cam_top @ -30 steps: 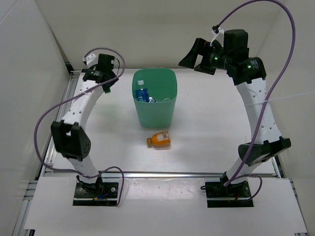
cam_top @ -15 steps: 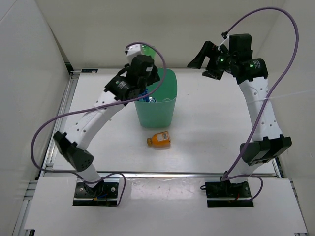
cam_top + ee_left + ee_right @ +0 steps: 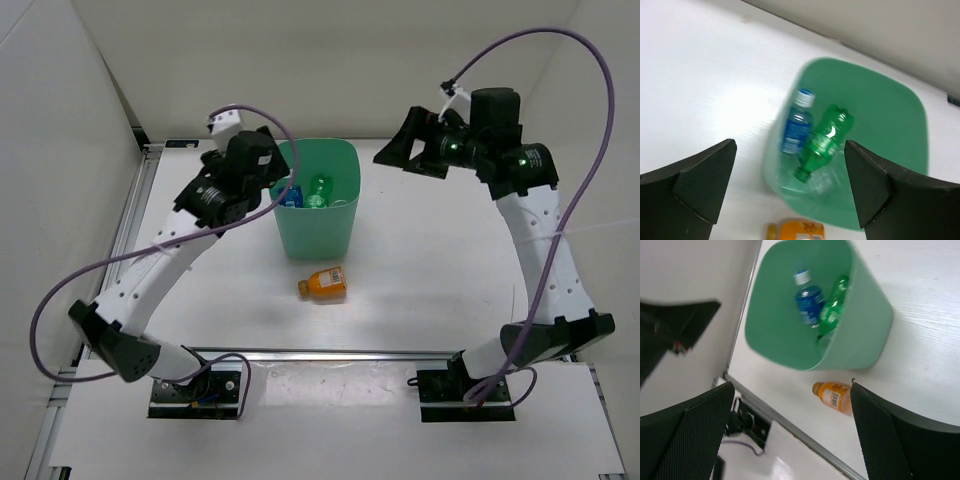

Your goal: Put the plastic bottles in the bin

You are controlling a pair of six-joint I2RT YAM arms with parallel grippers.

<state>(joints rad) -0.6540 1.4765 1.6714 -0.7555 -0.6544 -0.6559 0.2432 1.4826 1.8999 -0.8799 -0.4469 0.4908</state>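
The smooth mint-green plastic bin (image 3: 318, 228), rounded-square at the rim and tapering downward, is standing on the white worktop (image 3: 430, 260). It is holding the green bottle (image 3: 822, 142), which is lying slanted with its cap toward the near wall, beside the clear blue-labelled bottle (image 3: 796, 127). The squat orange bottle (image 3: 325, 283) is lying on its side just in front of the bin, long axis left-right and cap pointing left, while the left gripper (image 3: 790, 165) and right gripper (image 3: 792, 410) are hanging spread wide, gripping nothing.

Bin (image 3: 322, 236) matt plastic; green bottle (image 3: 824, 141) glossy (translucent); table (image 3: 440, 285) smooth.
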